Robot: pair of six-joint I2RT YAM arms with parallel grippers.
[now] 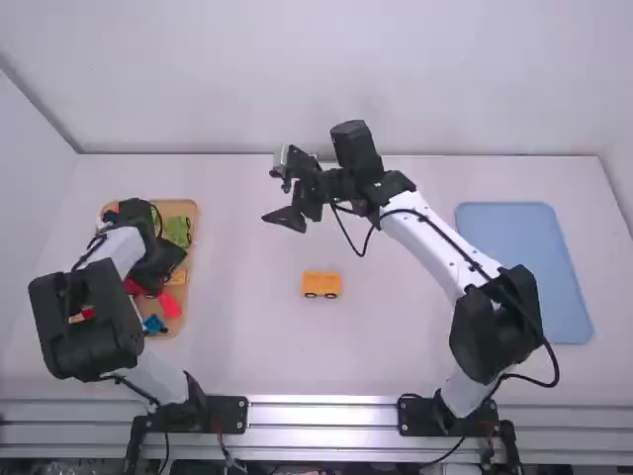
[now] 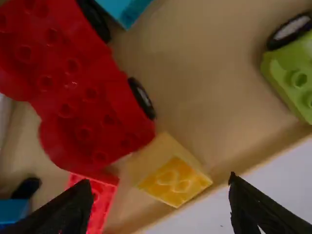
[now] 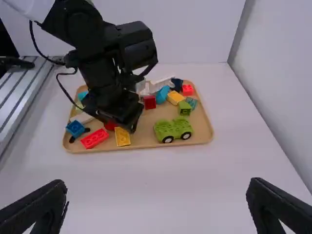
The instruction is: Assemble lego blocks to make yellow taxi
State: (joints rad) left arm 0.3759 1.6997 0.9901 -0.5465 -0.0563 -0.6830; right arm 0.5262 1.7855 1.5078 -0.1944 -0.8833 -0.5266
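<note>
In the high view my left gripper (image 1: 158, 272) is low over the wooden tray of blocks at the far left. The left wrist view has that gripper (image 2: 161, 197) open, with a yellow block (image 2: 170, 178) beyond its fingers and nothing held. The same yellow block (image 3: 122, 137) lies near the tray's edge in the right wrist view. A yellow-orange car base (image 1: 321, 284) stands on wheels at mid-table. Beyond it my right gripper (image 1: 287, 203) hangs above the table; its own view also has that gripper (image 3: 156, 197) open and bare.
The wooden tray (image 3: 204, 139) also holds a green wheeled base (image 3: 173, 130), a red block (image 3: 94, 138), a blue block (image 3: 75, 128) and several others. Red wheeled pieces (image 2: 92, 112) crowd beside the yellow block. A blue tray (image 1: 524, 267) lies at the right.
</note>
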